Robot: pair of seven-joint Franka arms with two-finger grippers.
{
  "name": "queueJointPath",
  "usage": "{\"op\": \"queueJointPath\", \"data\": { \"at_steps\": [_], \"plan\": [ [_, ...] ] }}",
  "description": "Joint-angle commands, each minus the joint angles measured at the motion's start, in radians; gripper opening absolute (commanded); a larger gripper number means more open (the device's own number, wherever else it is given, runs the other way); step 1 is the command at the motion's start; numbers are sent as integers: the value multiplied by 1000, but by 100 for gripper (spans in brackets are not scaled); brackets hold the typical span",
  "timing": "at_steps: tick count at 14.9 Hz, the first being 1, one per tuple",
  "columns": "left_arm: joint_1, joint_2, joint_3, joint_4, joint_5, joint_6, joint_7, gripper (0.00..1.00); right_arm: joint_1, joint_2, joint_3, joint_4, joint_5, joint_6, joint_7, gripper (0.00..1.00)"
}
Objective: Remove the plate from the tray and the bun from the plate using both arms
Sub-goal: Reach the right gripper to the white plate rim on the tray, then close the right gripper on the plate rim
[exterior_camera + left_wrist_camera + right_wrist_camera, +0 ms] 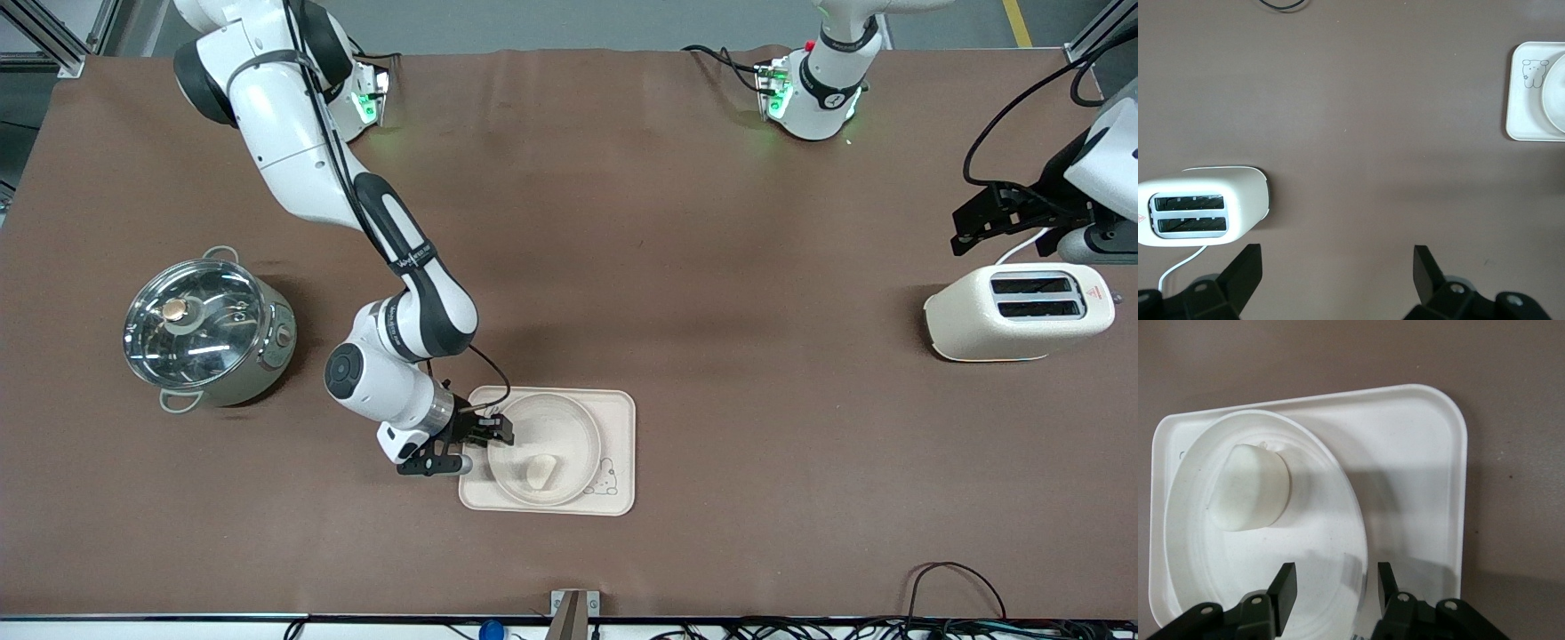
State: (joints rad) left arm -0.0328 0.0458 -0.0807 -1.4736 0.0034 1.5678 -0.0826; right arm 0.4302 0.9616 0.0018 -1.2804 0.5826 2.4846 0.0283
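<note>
The round cream-white plate (pixel 569 418) lies on the rectangular cream tray (pixel 618 418). The small pale bun (pixel 540 471) lies in the plate, on the side nearer the front camera. My right gripper (pixel 498 431) is low at the plate's rim on the right arm's side. In the right wrist view the right gripper (pixel 1335 577) is open, with one finger over the inside of the plate (pixel 1271 580) and one outside the rim over the tray (pixel 1411 467). The bun (pixel 1251 487) lies apart from it. My left gripper (pixel 969 227) waits open and empty over the table by the toaster.
A cream toaster (pixel 1018 311) stands at the left arm's end of the table and shows in the left wrist view (pixel 1201 210) with its white cord. A steel pot with a glass lid (pixel 209 329) stands at the right arm's end. Cables lie along the table's front edge.
</note>
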Motion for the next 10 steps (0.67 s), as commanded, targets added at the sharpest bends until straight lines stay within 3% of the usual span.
{"op": "queueJointPath", "data": {
  "at_steps": [1, 5, 10],
  "plan": [
    [1, 6, -4, 19, 7, -18, 4, 100, -19, 31, 20, 47, 19, -1, -1, 50],
    [2, 6, -4, 18, 7, -18, 3, 100, -31, 42, 20, 58, 19, -3, -2, 33],
    [4, 6, -4, 18, 7, -18, 4, 100, -36, 49, 18, 58, 19, -1, -8, 24]
  ]
}}
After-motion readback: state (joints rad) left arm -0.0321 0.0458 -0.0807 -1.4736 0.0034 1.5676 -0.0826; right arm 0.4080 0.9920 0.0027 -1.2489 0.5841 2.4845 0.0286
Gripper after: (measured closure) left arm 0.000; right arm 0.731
